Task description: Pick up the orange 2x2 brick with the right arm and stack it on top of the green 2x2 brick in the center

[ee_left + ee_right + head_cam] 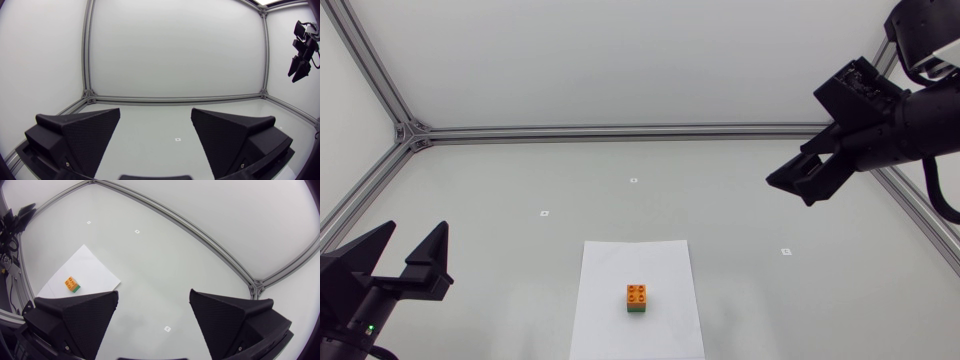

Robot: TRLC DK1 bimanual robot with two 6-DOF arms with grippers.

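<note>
The orange 2x2 brick [637,294] sits stacked on the green 2x2 brick [637,310] on a white paper sheet [665,265] at the table's front middle. In the right wrist view the orange brick [72,283] tops the green brick [75,288], far ahead of my fingers. My right gripper [804,178] hangs high at the right, open and empty, well away from the stack. My left gripper [408,250] rests at the front left, open and empty. From the left wrist view my right gripper [299,69] shows far off; the bricks are not seen there.
An aluminium frame rail [620,130] runs along the table's back and sides. Small white markers [633,181] dot the surface behind the sheet.
</note>
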